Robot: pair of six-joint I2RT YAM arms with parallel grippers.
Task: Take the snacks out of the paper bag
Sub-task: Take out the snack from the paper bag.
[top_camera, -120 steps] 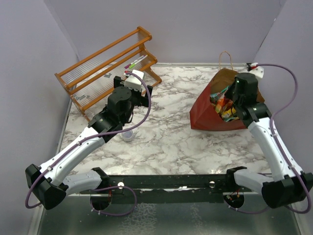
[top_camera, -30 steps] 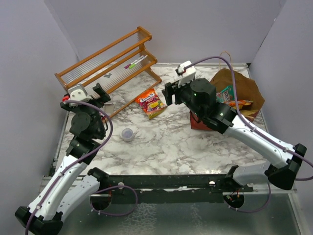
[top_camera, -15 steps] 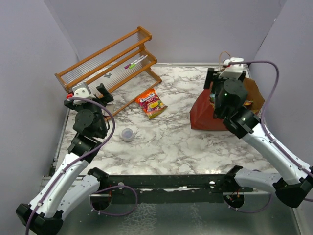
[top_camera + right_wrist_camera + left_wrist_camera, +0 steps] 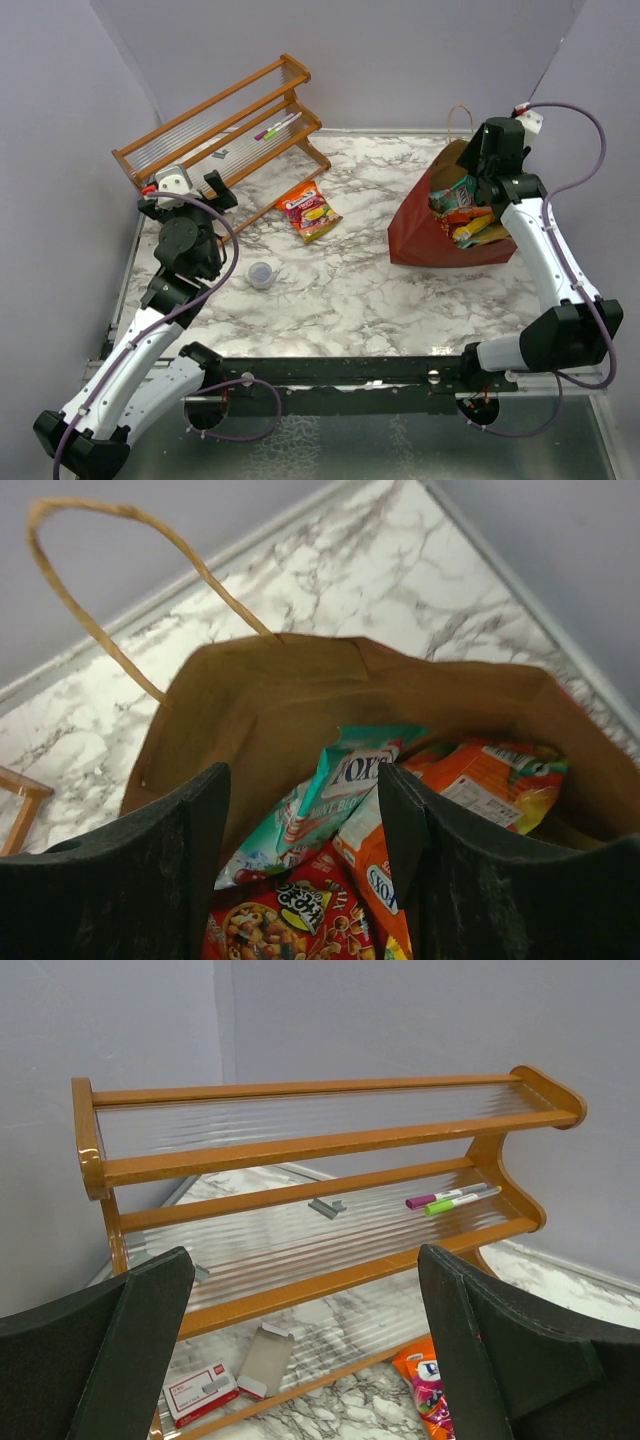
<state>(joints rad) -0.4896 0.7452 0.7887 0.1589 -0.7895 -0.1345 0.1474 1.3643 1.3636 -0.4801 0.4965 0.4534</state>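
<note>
The paper bag (image 4: pixel 432 240) lies at the right of the table, dark red outside, brown inside (image 4: pixel 250 700), mouth toward my right gripper (image 4: pixel 480 180). Several snacks fill it: a teal mint packet (image 4: pixel 345 775), an orange packet (image 4: pixel 495 780) and a red nut-mix packet (image 4: pixel 290 920). My right gripper (image 4: pixel 305 850) is open at the bag's mouth, its fingers either side of the teal packet without pinching it. One orange-and-pink snack packet (image 4: pixel 308 212) lies on the marble outside the bag. My left gripper (image 4: pixel 305 1360) is open and empty, facing the rack.
A slatted wooden rack (image 4: pixel 215 130) stands at the back left with two markers (image 4: pixel 452 1198) on its shelf and a small staples box (image 4: pixel 200 1392) beneath. A small clear cup (image 4: pixel 261 274) sits left of centre. The bag's twisted handle (image 4: pixel 90 620) arches behind its mouth.
My right arm has swung from beside the orange-and-pink packet back to the bag's mouth, and its jaws are now part open. The left arm has moved to the left.
</note>
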